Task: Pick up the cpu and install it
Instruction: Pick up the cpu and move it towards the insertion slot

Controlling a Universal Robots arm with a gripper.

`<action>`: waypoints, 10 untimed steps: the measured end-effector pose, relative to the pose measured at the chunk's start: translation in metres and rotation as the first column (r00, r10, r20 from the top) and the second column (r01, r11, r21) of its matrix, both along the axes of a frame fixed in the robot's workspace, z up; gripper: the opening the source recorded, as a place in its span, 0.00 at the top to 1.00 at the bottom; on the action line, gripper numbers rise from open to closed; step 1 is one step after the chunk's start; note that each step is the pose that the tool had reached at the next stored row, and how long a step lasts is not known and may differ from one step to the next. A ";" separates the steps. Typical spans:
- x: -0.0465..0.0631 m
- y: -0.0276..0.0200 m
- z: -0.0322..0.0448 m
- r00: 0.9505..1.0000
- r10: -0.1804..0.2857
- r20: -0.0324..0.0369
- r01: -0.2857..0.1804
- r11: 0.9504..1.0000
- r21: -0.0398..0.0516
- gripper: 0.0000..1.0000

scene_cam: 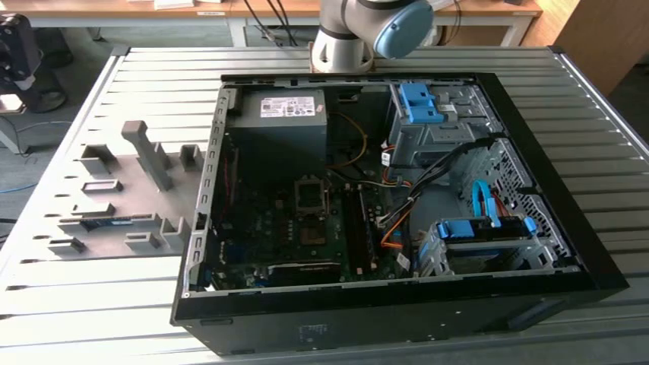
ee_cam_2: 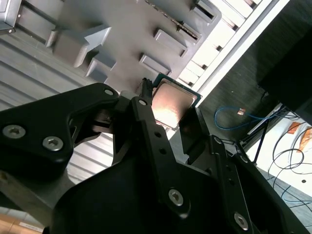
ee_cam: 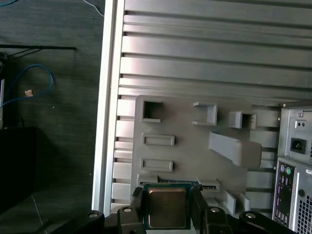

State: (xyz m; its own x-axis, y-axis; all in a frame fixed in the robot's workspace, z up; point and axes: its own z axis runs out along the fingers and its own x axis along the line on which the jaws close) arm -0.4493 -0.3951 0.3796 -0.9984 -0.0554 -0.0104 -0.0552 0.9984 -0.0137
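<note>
The cpu [ee_cam: 167, 207] [ee_cam_2: 170, 105], a thin square chip with a silvery metal face and a green rim, sits between my gripper's black fingers in both wrist views. My gripper [ee_cam: 167, 210] [ee_cam_2: 170, 111] is shut on it, one finger [ee_cam: 137, 204] on each side edge. The chip hangs well above the grey fixture plate [ee_cam: 195, 146] [ee_cam_2: 122, 39]. In the exterior view the open computer case [scene_cam: 406, 304] lies on the table, with the dark socket frame [scene_cam: 311, 194] in the middle of the motherboard. The arm's base [scene_cam: 350, 34] stands behind the case.
The fixture plate [scene_cam: 121, 198] with raised blocks and slots lies at the exterior view's left of the case. Inside the case are a grey power-supply box [scene_cam: 289, 114], blue drive brackets [scene_cam: 421, 103], and orange and blue cables [scene_cam: 396, 224]. The ribbed metal table [scene_cam: 568, 99] surrounds it all.
</note>
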 end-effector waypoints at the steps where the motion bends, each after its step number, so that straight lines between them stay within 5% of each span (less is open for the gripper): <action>1: 0.002 0.0000 0.0000 1.000 0.000 0.000 0.000 1.000 -0.001 0.53; 10: 0.022 0.0000 -0.0001 1.000 0.000 0.000 0.000 1.000 -0.007 0.53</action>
